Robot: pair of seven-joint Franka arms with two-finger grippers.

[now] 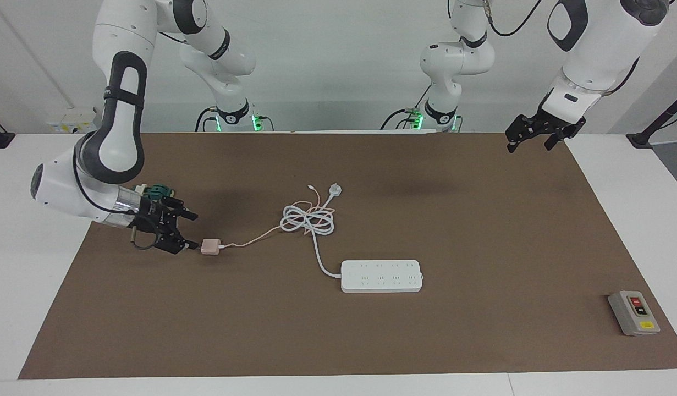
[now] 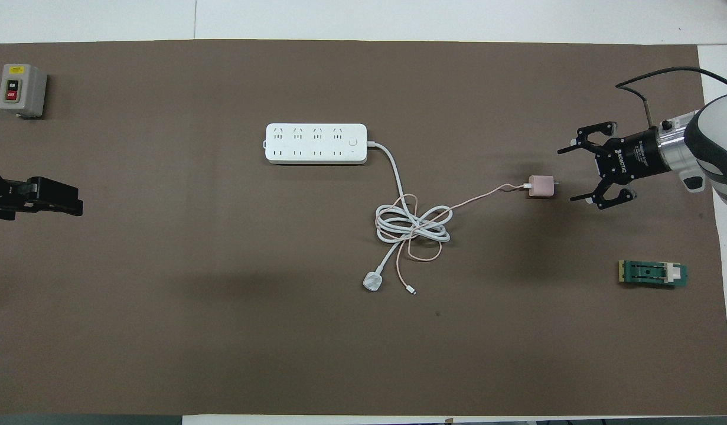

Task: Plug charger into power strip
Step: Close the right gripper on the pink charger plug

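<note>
The charger [image 1: 210, 246] lies on the brown mat toward the right arm's end, well apart from the power strip [image 1: 381, 275], and its prongs point straight at the incoming right gripper [image 1: 191, 231], so a low approach could, I'd guess, shove it along or snag its thin cable. That gripper reaches in slanting downward, still some way above the mat, jaws wide apart and empty. The left gripper [image 1: 531, 141] waits raised over the mat's edge, also spread.

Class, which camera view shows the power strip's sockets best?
The overhead view: the power strip is seen from above, its socket rows distinct. The facing view shows it slantwise, its sockets fainter.
</note>
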